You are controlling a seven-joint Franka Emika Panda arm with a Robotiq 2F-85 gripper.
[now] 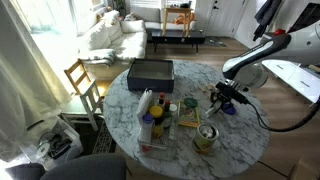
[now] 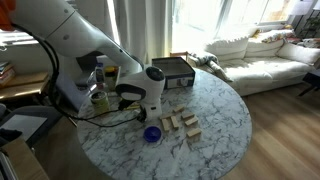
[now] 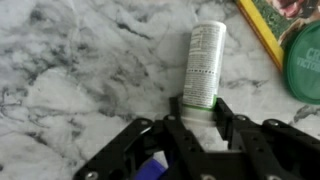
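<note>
A white tube with a green label (image 3: 205, 55) lies flat on the round marble table (image 3: 70, 70). In the wrist view my gripper (image 3: 198, 112) has come down over the tube's white cap end. The two black fingers (image 3: 224, 112) stand tight against both sides of it. A blue object (image 3: 152, 168) shows under the gripper body at the bottom of that view. In both exterior views the gripper (image 1: 222, 97) (image 2: 150, 112) is low over the table, with the small blue object (image 2: 152, 133) just beside it.
A black box (image 1: 150, 72) (image 2: 178, 68) sits at one edge of the table. Wooden blocks (image 2: 181, 124), bottles (image 1: 150, 108), a tin (image 1: 206, 137), a green lid (image 3: 305, 62) and a yellow-edged book (image 3: 262, 25) lie nearby. A wooden chair (image 1: 82, 80) stands beside the table.
</note>
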